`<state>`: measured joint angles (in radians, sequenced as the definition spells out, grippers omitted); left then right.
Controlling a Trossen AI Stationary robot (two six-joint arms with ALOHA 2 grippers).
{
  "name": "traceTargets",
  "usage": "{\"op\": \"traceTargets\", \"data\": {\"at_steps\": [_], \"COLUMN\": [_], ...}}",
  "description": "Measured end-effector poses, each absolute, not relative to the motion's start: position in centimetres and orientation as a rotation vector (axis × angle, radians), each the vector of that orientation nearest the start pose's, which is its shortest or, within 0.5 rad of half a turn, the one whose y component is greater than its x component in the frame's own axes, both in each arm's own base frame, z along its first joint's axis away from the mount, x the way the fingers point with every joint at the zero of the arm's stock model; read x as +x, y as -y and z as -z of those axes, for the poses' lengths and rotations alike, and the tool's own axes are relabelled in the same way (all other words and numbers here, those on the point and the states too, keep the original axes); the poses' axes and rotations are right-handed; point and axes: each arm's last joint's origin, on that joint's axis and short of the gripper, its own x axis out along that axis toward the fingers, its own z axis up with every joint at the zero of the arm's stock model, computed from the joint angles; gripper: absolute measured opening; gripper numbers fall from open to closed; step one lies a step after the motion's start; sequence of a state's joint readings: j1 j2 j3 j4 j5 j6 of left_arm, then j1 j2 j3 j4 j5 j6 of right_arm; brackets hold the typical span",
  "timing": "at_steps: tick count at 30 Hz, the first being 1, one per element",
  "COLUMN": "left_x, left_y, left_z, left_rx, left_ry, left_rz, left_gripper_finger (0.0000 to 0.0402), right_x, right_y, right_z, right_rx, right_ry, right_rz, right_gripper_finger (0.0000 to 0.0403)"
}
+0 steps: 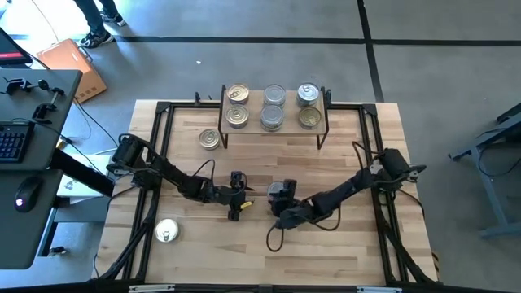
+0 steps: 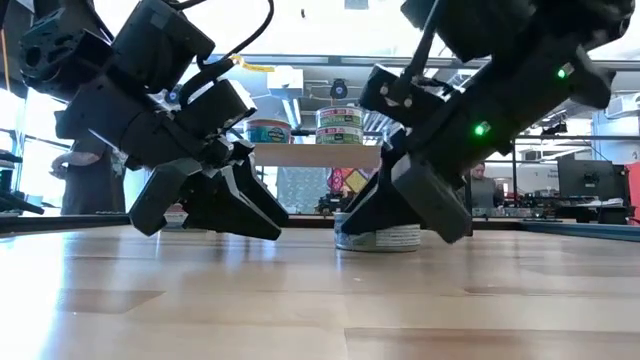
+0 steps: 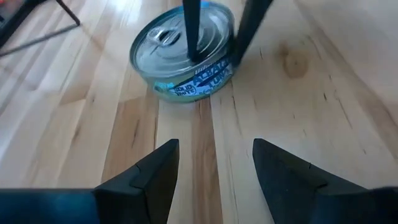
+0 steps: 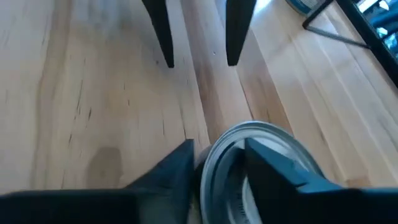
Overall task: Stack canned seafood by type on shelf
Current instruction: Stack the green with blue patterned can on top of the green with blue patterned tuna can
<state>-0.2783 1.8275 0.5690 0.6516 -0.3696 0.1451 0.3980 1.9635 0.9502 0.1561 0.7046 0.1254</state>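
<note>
A tuna tin (image 3: 184,55) sits on the wooden tabletop (image 3: 323,93) at twelve o'clock, beyond the left gripper (image 3: 215,163), whose fingers are parted; the other arm's two dark fingers (image 3: 193,28) are at it, one over its lid and one at its right edge.

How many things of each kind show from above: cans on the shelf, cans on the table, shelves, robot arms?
Cans on the shelf, tops showing: 6
Cans on the table: 3
Shelf: 1
Robot arms: 2
Total: 12
Any cans hidden under others are not counted.

Two matte-black jointed arms

Black cables loop along the left arm (image 1: 167,172) and right arm (image 1: 358,185); green indicator lights glow on one housing, right of the low view.
</note>
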Motion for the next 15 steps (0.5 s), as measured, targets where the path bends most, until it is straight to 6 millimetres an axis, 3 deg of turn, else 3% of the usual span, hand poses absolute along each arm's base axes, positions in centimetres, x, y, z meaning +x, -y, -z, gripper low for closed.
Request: {"op": "traceTargets", "data": {"at_steps": [6, 11, 15], "left_x": [29.7, 30.3, 30.8], "left_y": [8.4, 9.3, 9.4], "left_z": [-9.9, -10.7, -11.1], "left_rx": [0.499, 0.742, 0.828], "left_ry": [-0.537, -0.495, -0.478], "left_rz": [0.027, 0.108, 0.123], "left_gripper_finger": [0.0200, 0.0200, 0.0200], "right_x": [33.8, 34.3, 34.9], "right_y": [-12.3, -12.6, -13.1], "right_z": [-10.4, -10.7, -11.2], "right_rx": [-0.219, -0.147, -0.099], "right_ry": [-0.704, -0.658, -0.602], "right_rz": [0.367, 0.320, 0.196], "right_gripper_finger": [0.0015, 0.0016, 0.0003]}}
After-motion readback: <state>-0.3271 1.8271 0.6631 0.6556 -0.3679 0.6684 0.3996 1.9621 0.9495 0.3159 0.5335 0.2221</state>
